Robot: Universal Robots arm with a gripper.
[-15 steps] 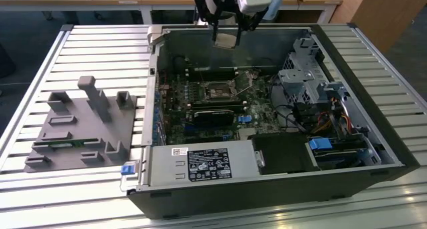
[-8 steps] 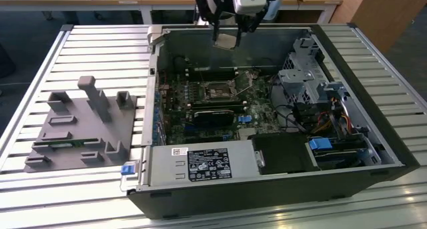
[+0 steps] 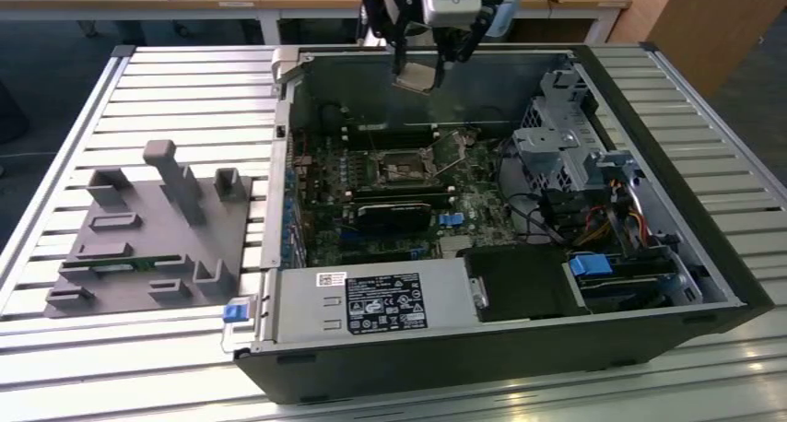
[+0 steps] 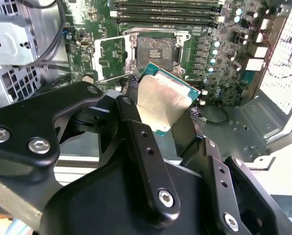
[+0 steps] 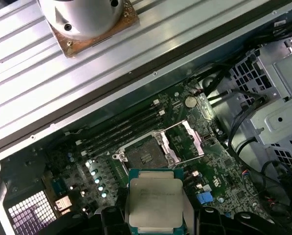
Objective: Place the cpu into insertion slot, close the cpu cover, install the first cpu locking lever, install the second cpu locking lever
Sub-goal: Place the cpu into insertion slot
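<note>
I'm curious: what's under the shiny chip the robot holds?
Below the cpu lies the green motherboard, its empty socket nearby, cpu cover open. The board directly beneath is hidden.

Nothing can be read. On the power supply (image 3: 295,298) sit a white label (image 3: 381,304) with dark blocks of print and a small sticker (image 3: 332,278). Faint lines of print cross the cpu (image 5: 155,196) top. All are illegible.

Grey jig (image 3: 147,228) on slatted table (image 3: 184,81) beside open PC case (image 3: 492,367) (PSU (image 3: 369,302) inside).
</note>
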